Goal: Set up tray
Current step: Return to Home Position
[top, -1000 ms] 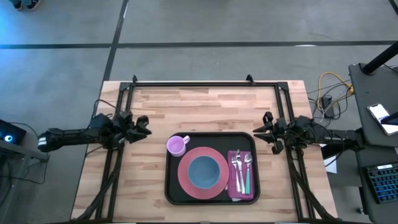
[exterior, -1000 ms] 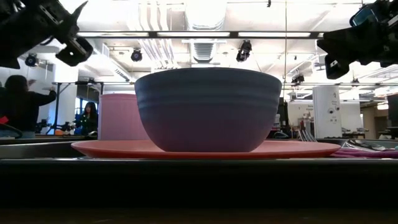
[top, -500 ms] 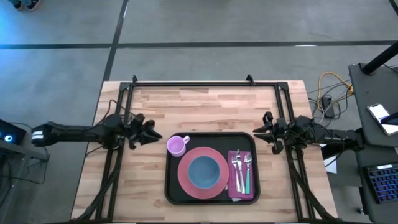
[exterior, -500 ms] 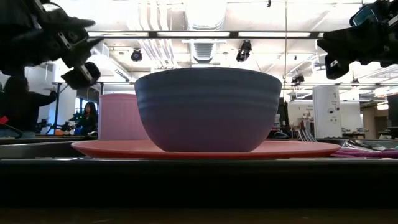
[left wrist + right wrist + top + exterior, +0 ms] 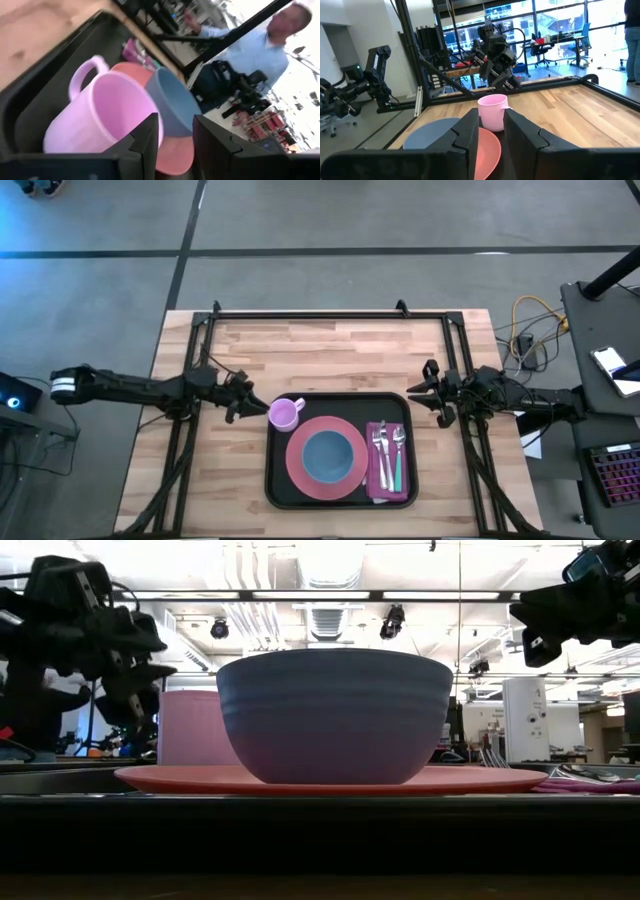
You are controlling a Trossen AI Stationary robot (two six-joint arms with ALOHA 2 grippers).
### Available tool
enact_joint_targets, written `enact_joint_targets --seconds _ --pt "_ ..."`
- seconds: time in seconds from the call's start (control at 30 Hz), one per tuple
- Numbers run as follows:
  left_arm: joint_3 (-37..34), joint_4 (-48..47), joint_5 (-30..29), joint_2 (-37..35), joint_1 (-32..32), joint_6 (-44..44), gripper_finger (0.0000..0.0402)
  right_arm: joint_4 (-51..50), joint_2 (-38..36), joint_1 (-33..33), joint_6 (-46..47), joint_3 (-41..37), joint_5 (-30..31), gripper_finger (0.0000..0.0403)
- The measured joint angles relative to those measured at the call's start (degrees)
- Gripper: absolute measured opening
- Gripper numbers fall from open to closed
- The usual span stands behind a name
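Note:
The black tray (image 5: 272, 480) lies on the wooden table, right of the middle and near the front edge. On it stand a pink cup (image 5: 284, 414) at its far left corner, a pink plate (image 5: 296, 465) bearing a blue bowl (image 5: 327, 456), and cutlery on a purple napkin (image 5: 388, 455) at its right side. My left gripper (image 5: 250, 399) hovers open just left of the cup (image 5: 100, 115), pointing at it and short of it, with nothing between its fingers (image 5: 145, 142). My right gripper (image 5: 428, 390) waits open above the tray's far right corner, facing the cup (image 5: 493, 111).
Black frame rails (image 5: 310, 313) run along the table's far, left and right sides, with cables beside the arms. Bare wood (image 5: 330, 355) lies beyond the tray and to its left. People (image 5: 265, 47) are in the room behind the table.
My left gripper has gone toward the table's right edge, up to the pink cup, and has sunk lower while tipping from slanted to nearly level. Its fingers keep the same gap. The right arm and the things on the tray have kept still.

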Motion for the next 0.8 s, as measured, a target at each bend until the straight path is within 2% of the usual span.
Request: enact_joint_targets --seconds 0.47,0.8 --pt "0.11 0.61 0.32 9.46 0.01 0.02 0.0102 0.0 0.0 0.01 -0.01 0.0 -0.02 0.0075" --pt "0.11 0.09 0.07 10.43 -0.01 0.02 0.0102 -0.02 0.02 0.02 -0.02 0.0 -0.02 0.0073"
